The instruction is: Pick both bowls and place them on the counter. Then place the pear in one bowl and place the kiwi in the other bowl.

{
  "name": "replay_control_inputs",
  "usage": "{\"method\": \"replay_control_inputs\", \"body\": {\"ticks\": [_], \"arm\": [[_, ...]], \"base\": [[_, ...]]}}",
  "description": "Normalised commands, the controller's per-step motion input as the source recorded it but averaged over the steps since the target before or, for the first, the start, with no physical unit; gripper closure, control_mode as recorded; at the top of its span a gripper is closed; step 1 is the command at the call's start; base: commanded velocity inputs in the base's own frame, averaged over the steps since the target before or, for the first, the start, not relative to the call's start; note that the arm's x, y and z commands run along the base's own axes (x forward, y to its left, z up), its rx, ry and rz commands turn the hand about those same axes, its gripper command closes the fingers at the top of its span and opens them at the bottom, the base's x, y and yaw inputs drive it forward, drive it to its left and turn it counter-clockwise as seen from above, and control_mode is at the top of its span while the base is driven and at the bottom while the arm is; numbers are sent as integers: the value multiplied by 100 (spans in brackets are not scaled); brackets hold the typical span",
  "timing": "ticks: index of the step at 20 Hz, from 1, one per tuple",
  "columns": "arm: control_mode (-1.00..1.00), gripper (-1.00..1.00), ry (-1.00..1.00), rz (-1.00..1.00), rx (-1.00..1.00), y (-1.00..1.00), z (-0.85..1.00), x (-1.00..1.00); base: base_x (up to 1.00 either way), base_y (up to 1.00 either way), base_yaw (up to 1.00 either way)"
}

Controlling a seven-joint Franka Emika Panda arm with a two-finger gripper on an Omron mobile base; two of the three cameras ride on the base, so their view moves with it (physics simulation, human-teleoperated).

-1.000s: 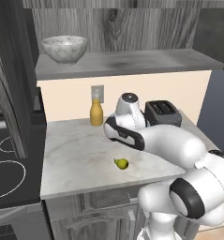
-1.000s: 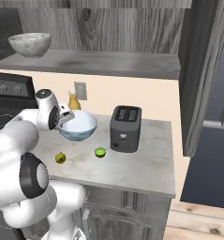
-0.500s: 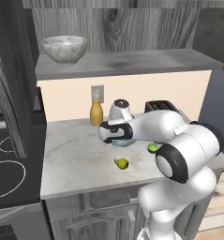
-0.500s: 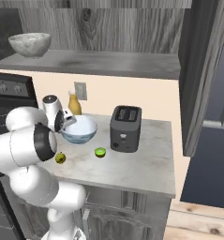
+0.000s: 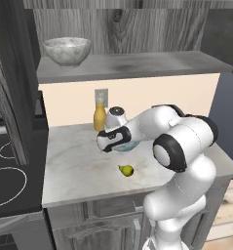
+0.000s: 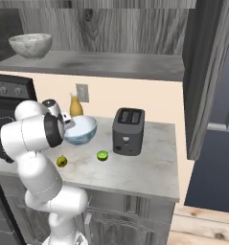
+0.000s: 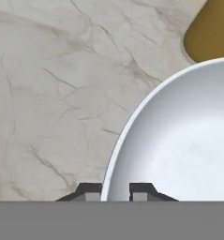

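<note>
The white and blue-teal bowl (image 6: pixel 82 129) stands on the marbled counter (image 5: pixel 74 166) in front of the bottle. My gripper (image 7: pixel 115 192) is partly open astride its left rim, one fingertip outside and one inside the pale bowl (image 7: pixel 179 140). In the left base view the hand (image 5: pixel 110 142) covers most of that bowl (image 5: pixel 126 145). The grey-white marbled bowl (image 5: pixel 67 50) sits on the upper shelf at the left (image 6: pixel 30 45). The pear (image 5: pixel 126 170) lies on the counter just in front of the hand (image 6: pixel 62 161). The lime-green kiwi (image 6: pixel 102 155) lies between bowl and toaster.
An orange bottle (image 5: pixel 99 116) stands at the wall behind the bowl (image 7: pixel 212 28). A dark toaster (image 6: pixel 128 130) is to the right. The stove (image 5: pixel 6 180) borders the counter on the left. The dark shelf (image 5: pixel 137 63) hangs above the counter.
The hand has shifted left and slightly down at the bowl's rim while the arm's elbow swung round. The bowl has hardly moved; pear and kiwi lie as before.
</note>
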Motion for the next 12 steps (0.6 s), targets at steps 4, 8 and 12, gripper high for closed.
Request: {"method": "replay_control_inputs", "body": {"ticks": [4, 8, 12], "arm": [[-100, -100, 0, 0, 2, -3, -1, -1], [-100, -100, 0, -6, 5, -13, 1, -5], [-100, -100, 0, -11, 6, -11, 14, -21]], "base": [[0, 0, 0], [0, 0, 0], [0, 0, 0]]}}
